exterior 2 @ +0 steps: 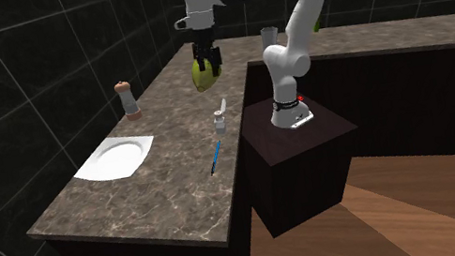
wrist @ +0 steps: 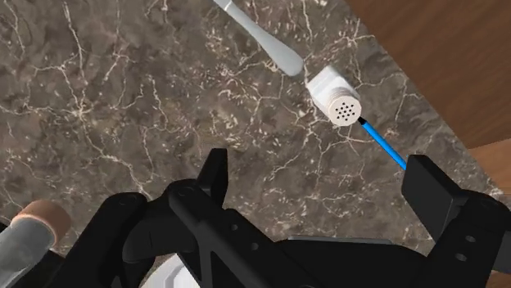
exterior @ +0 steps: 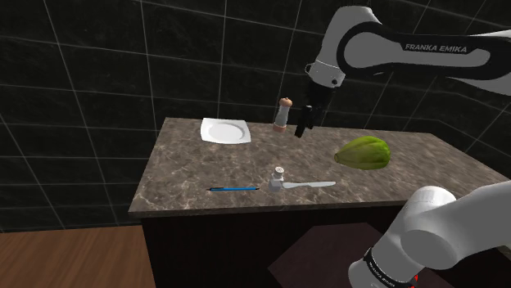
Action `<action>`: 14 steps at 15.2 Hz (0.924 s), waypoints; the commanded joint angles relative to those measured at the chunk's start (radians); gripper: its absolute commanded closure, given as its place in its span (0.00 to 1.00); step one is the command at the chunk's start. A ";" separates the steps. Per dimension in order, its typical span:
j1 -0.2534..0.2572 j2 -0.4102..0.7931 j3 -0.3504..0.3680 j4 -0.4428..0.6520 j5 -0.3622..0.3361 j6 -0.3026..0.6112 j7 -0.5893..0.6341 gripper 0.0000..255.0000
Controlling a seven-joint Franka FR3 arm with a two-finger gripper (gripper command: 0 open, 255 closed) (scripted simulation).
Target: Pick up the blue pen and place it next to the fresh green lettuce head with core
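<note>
The blue pen [exterior: 233,189] [exterior 2: 216,159] lies flat near the marble counter's front edge, next to a small white shaker [exterior: 278,177]. The green lettuce head [exterior: 363,153] [exterior 2: 203,74] rests on the counter toward the shoulder view's right. My gripper [exterior: 305,123] [exterior 2: 205,59] hangs above the counter's middle, well above the pen and beside the lettuce. In the wrist view the gripper [wrist: 323,184] is open with nothing between its fingers; the pen [wrist: 383,143] shows past the right finger, behind the shaker [wrist: 336,96].
A white square plate [exterior: 225,131] and a pepper grinder [exterior: 283,113] stand at the counter's back. A white knife [exterior: 307,185] lies beside the shaker. Dark tiled walls [exterior: 98,65] rise behind the counter; a wooden floor [exterior 2: 401,207] lies below, beside the stand [exterior 2: 299,139].
</note>
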 commanded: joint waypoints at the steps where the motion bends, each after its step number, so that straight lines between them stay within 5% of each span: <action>1: 0.026 0.057 0.011 -0.002 -0.007 0.046 -0.054 0.00; 14: 0.164 0.440 0.112 0.060 -0.089 0.283 -0.342 0.00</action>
